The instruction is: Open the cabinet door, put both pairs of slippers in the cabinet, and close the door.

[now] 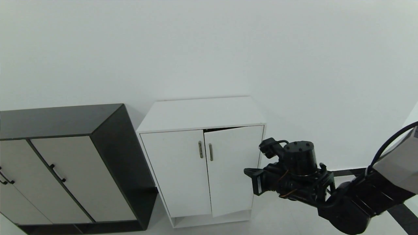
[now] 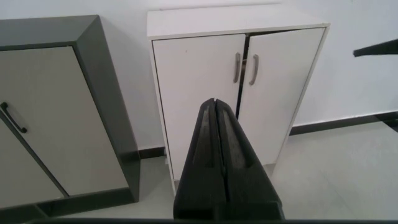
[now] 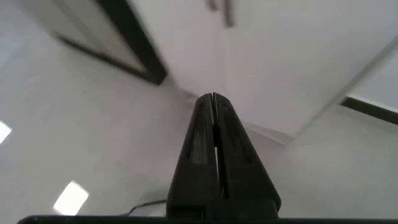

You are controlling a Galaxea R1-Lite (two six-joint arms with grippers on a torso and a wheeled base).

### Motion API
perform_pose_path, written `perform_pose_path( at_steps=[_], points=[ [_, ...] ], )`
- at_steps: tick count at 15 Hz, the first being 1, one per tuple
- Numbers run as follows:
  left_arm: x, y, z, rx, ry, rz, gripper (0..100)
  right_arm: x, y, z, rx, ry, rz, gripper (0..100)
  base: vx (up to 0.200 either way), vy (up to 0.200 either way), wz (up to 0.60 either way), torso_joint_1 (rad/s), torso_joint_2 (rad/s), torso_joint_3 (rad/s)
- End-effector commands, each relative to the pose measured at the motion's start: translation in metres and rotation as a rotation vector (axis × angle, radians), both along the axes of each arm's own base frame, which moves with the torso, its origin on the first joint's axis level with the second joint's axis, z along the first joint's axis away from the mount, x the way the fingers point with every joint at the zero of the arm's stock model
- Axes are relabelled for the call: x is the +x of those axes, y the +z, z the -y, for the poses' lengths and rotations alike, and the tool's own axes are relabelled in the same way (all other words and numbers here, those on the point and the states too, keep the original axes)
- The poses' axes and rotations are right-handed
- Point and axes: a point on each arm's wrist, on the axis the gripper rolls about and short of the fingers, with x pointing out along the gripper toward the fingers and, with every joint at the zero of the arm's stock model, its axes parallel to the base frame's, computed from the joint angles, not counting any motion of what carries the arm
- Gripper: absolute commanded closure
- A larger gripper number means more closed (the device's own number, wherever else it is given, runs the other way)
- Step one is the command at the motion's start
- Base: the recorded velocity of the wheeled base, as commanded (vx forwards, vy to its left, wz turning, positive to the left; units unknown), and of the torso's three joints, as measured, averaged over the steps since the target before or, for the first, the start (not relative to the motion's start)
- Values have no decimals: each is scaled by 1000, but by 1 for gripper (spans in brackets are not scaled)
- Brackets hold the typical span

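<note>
Right hand (image 3: 214,99) pressed together, cabinet door (image 1: 233,169) ajar just ahead. Left hand (image 2: 214,102) pressed together, cabinet (image 2: 217,22) beyond it

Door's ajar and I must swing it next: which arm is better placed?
Right, probably. Its shut jaws hang beside the ajar door of the white cabinet; the left jaws, also shut, sit farther back, facing it.
</note>
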Motion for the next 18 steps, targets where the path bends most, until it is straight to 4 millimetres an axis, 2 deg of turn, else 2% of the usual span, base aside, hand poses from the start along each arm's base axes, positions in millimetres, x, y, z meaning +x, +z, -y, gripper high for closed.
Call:
perform_pose_path(
  at_steps=[1, 4, 10, 15, 18],
  points=[
    [0, 0, 0, 0, 1, -1, 100, -11, -1, 14, 12, 35, -17, 100, 0, 0, 0, 0, 0, 0],
    [0, 0, 0, 1, -1, -1, 100, -18, -14, 26, -22, 132, -33, 100, 0, 0, 0, 0, 0, 0],
    [0, 0, 0, 1, -1, -1, 100, -21, -21, 28, -43, 136, -57, 100, 200, 0, 0, 3, 2, 4],
    [0, 0, 0, 1, -1, -1, 100, -24, -24, 13, -43, 179, -55, 100, 200, 0, 0, 6, 3, 4],
    [0, 0, 0, 1, -1, -1, 100, -25, -35, -4, -57, 222, -73, 100, 200, 0, 0, 4, 2, 1]
  ],
)
